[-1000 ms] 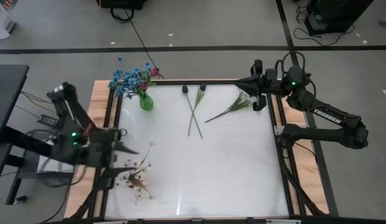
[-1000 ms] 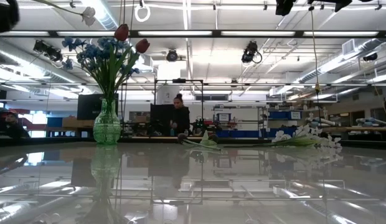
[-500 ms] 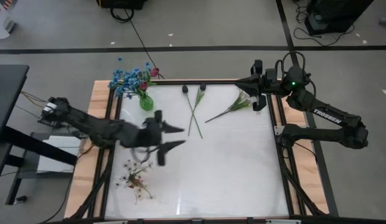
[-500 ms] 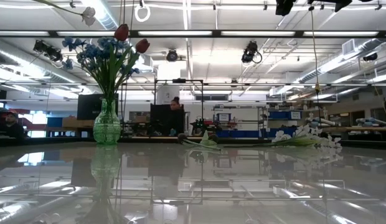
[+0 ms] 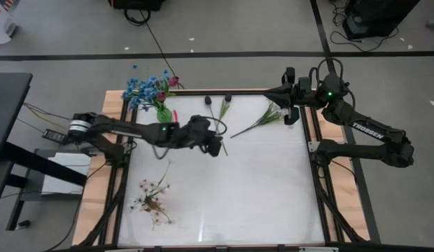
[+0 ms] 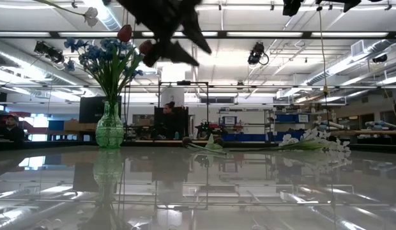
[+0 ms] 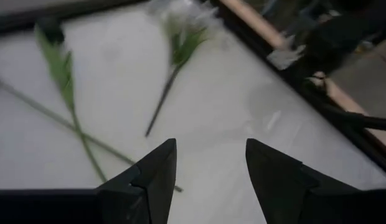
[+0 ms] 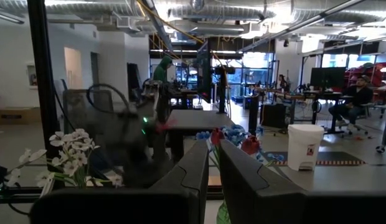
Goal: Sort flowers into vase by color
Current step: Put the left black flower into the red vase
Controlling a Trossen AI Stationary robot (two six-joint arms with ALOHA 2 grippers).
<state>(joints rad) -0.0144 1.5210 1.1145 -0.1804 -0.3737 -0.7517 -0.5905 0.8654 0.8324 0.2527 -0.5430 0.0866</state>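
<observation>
Glossy white surface [image 5: 224, 196] carries light, floppy flowers. Left tool [image 7: 208, 171], fingers spread and empty, hovers above two crossed dark-bud stems [image 5: 218, 126], right of the green vase [image 5: 164, 113]; pinch mid-stem. Farther right, white spray [image 5: 262, 120]; right tool [image 5: 268, 92] nearly closed, empty.

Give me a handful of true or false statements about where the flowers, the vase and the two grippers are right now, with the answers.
1. The left gripper is open and holds nothing. True.
2. The green vase lies tipped over on the table. False: it stands upright, with blue flowers in it.
3. Two dark-bud flowers lie crossed on the table. True.
4. The right gripper holds the white spray. False: the spray lies on the table, with the gripper parked at the table's edge.
5. A second white spray stands in the vase. False: it lies on the table.
</observation>
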